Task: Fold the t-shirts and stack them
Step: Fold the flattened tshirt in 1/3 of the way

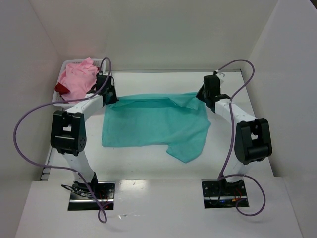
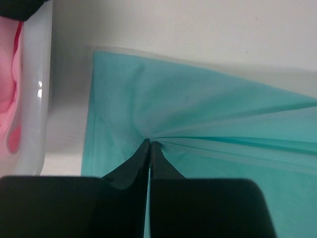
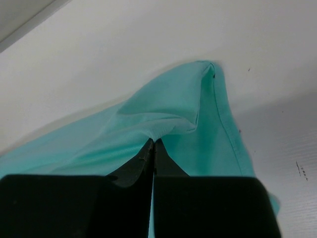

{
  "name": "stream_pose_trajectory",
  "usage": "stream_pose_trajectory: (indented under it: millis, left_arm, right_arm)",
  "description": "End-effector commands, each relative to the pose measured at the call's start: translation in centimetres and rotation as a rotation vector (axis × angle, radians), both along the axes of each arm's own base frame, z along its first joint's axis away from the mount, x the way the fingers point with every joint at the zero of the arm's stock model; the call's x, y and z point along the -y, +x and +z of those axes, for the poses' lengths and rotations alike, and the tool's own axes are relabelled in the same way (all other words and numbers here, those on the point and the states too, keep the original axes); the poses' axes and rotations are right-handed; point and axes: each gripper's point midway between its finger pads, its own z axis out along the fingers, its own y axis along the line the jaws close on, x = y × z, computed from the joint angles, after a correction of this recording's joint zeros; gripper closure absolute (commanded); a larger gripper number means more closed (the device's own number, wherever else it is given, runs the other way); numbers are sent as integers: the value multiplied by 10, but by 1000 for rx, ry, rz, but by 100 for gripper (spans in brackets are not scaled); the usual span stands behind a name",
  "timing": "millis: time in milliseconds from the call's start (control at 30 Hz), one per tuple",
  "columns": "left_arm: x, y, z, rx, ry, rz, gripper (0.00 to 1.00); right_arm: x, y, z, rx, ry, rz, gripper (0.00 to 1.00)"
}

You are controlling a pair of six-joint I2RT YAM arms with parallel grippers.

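Centre frame, left gripper [image 2: 149, 145] and right gripper [image 3: 153, 142] clamp the soft teal cloth t-shirt [image 1: 153, 126], seemingly unfolded; light pink cloth shirt [image 1: 79, 79] and dark red cloth shirt [image 1: 60, 88] wait upper left, unstacked.

A t-shirt [image 1: 153, 126] lay spread mid-table [image 1: 148, 161], the left gripper [image 1: 110, 95] clamping its far left corner and the right gripper [image 1: 208, 99] its far right. At far left, a basket [image 2: 35, 109] held other shirts [image 1: 79, 79].

The black-and-white left arm [image 1: 69, 133] rises from its base at the near edge of the white table [image 1: 148, 168]. Its elbow bends out toward the left edge and its forearm reaches toward the far side. Its black two-finger left gripper [image 2: 149, 144] is pinched tight on the teal-turquoise cloth t-shirt [image 2: 198, 109]. The right arm [image 1: 251, 140] mirrors this pose, and the right gripper [image 3: 154, 141] is likewise clamped on a fold of the same shirt.
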Motion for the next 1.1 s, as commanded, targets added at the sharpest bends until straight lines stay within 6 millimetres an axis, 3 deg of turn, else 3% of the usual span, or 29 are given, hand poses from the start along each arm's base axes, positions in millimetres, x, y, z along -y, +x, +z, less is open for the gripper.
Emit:
stream_pose_trajectory:
  millis: [0, 200, 400, 867, 1033, 1067]
  left_arm:
    - [-18, -8, 20, 26, 67, 12, 100]
    - [-24, -22, 24, 7, 99, 11, 100]
    - [-18, -39, 6, -68, 81, -33, 100]
    - [-8, -70, -21, -179, 49, -109, 100]
    - [-1, -72, -12, -158, 18, -135, 88]
    - [-1, -72, -9, -149, 18, -135, 80]
  right_arm:
    - [11, -11, 0, -18, -2, -26, 100]
    - [10, -30, -13, -69, 3, -6, 100]
    - [8, -45, -33, -132, 10, 16, 100]
    - [7, -45, -65, -205, -24, 45, 100]
    - [9, -51, -75, -245, -38, 52, 100]
    - [9, -51, -78, -259, -40, 52, 100]
